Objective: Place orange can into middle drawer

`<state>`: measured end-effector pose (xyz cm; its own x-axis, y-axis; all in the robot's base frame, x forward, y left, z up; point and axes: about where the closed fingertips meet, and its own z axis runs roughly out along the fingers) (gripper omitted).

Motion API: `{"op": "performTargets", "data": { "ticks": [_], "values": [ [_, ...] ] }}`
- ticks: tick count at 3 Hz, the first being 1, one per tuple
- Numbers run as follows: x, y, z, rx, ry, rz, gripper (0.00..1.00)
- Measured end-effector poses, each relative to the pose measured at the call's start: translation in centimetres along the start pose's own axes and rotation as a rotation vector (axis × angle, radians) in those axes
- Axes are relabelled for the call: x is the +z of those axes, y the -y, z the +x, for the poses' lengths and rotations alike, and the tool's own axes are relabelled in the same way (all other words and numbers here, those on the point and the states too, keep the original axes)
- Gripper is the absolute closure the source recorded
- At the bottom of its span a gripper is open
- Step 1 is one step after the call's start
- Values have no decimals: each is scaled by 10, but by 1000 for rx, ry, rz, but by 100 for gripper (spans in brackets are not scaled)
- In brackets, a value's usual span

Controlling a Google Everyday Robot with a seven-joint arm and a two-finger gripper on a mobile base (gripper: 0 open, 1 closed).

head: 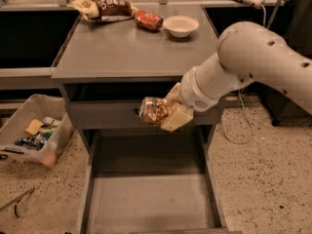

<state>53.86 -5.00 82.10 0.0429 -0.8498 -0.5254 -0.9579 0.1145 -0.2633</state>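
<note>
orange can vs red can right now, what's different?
The orange can is crumpled and gold-orange; the red can looks smoother and red. The orange can is clamped in the gripper in front of the cabinet; the red can lies on its top beside the bowl. Both are drink cans.

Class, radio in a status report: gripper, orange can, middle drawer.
Gripper shut on orange can, held high. Middle drawer open below, can not yet in. Nothing between them.

Orange can (pixel 150 110) seemingly half-hidden in claw (pixel 165 111)

Gripper (pixel 165 108) with orange can (pixel 151 110), in air above open middle drawer (pixel 146 201).
</note>
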Motion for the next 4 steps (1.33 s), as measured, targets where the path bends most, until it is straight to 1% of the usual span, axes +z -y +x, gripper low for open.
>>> {"op": "performTargets", "data": {
  "ticks": [1,2,3,4],
  "values": [
    [25,-56,37,102,-9,-68,100],
    [71,-98,46,128,51,-179,100],
    [71,-98,46,128,51,-179,100],
    [88,-105,55,179,49,-173,100]
  ]
}}
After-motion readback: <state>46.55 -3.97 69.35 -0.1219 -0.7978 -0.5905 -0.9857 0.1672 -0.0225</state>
